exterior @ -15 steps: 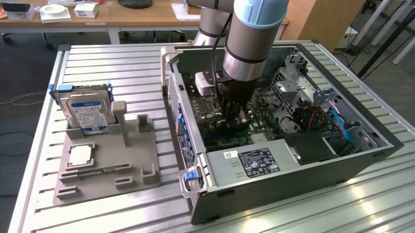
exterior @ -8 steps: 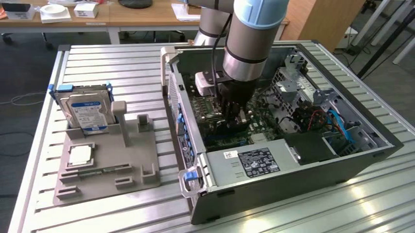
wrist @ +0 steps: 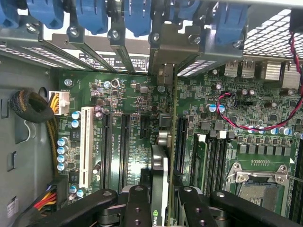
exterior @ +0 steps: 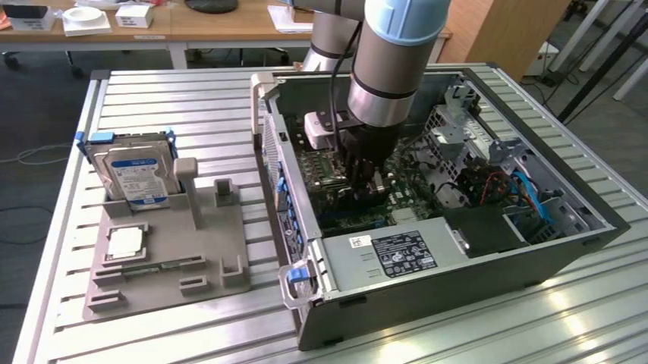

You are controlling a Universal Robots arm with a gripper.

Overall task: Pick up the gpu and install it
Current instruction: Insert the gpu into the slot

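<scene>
My gripper (wrist: 160,198) is clamped on the gpu (wrist: 159,156) — the card stands on edge between my fingers (wrist: 137,205), down inside the open computer case (exterior: 567,258) just above the green motherboard (wrist: 118,94), its metal bracket end toward the rear slot covers — while the hard drive (exterior: 132,171) sits in its grey holder (exterior: 172,258) outside

Slatted table (exterior: 152,334): PC case (exterior: 567,258), fixture (exterior: 167,258).

The arm (exterior: 390,61) reaches straight down, wrist vertical, its gripper (wrist: 160,198) pointing downward with black fingers (wrist: 137,205) closed on something thin.
</scene>
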